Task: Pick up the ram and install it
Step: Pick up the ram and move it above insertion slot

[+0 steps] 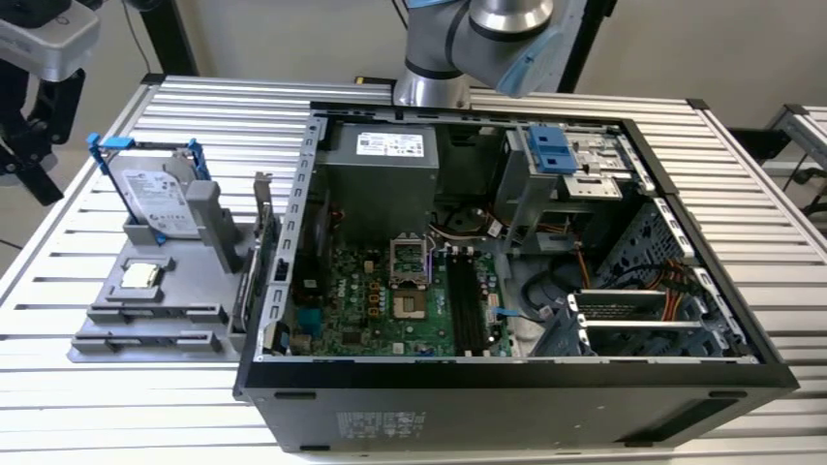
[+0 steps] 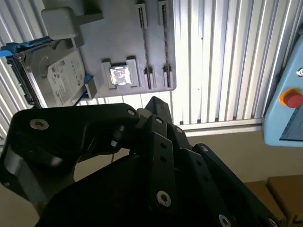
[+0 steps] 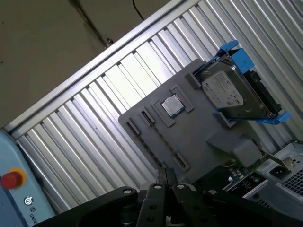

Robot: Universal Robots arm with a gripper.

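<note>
Your claw (image 3: pixel 162 177) hangs high above the bench (image 1: pixel 77 407), and I cannot tell if it is clenched or where the ram sits, so going down blind you could bump the hard drive (image 1: pixel 158 199) standing, in the exterior view, at 12 o'clock from the little chip (image 1: pixel 139 278) on the gray holder (image 1: pixel 188 295).
</note>
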